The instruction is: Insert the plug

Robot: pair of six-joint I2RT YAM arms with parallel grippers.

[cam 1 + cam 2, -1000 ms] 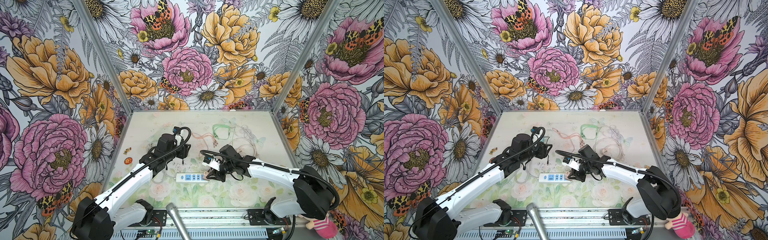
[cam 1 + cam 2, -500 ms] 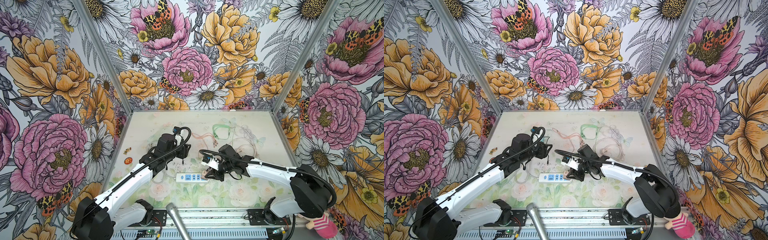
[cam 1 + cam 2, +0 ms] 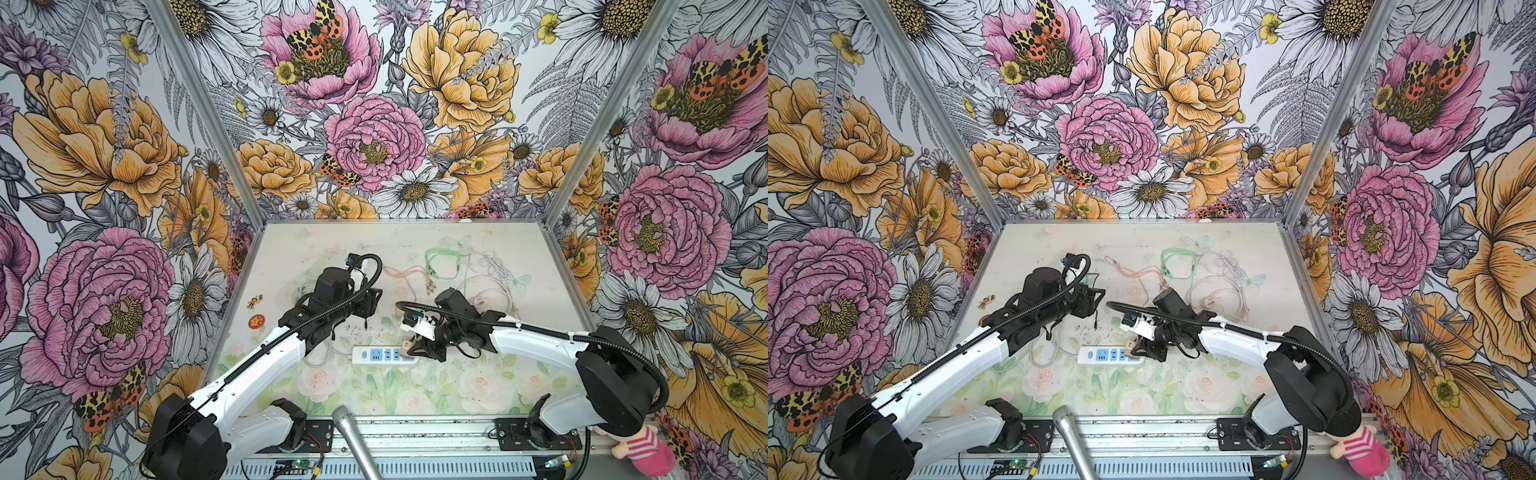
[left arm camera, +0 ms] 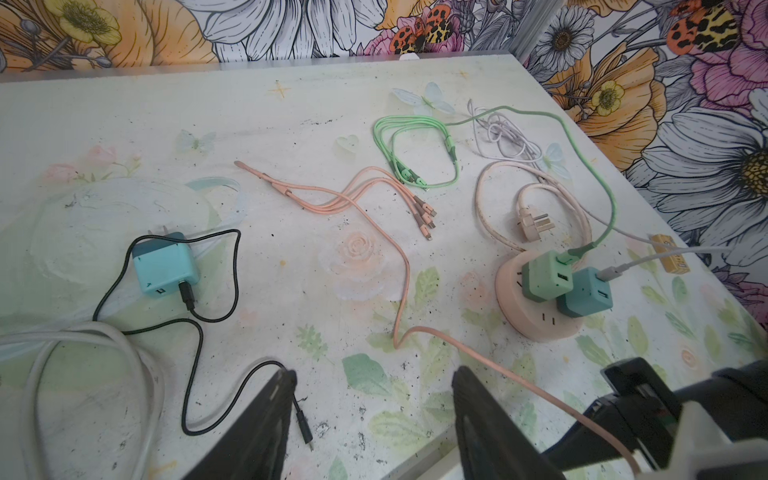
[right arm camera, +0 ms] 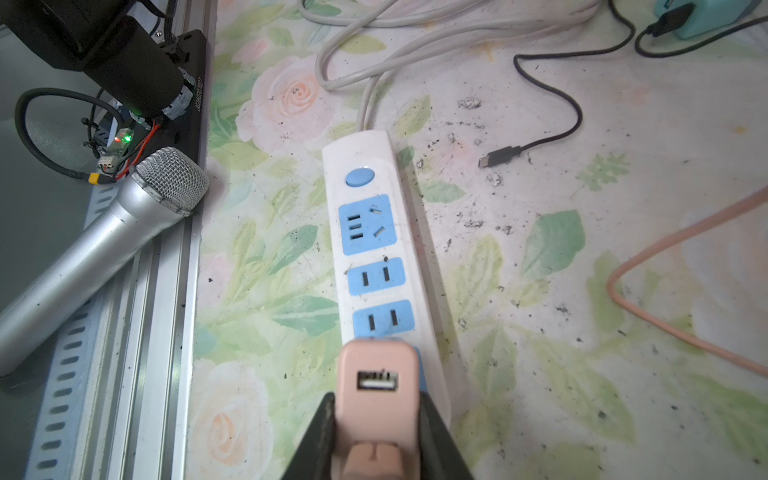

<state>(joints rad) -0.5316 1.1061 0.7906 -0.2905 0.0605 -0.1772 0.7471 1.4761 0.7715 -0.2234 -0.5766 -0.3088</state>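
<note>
Flower-printed tabletop [image 3: 419, 386] carries a white power strip [image 5: 359, 151] near its front edge; the right gripper [image 5: 376, 401] is clamped on the pink plug [image 5: 376, 361] at the strip's end socket. Farther back, the left gripper [image 4: 374, 372] hangs empty, jaws apart.

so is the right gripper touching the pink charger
Touching. The right wrist view shows the right gripper closed flush against both sides of the pink charger, with no gap on either side.
</note>
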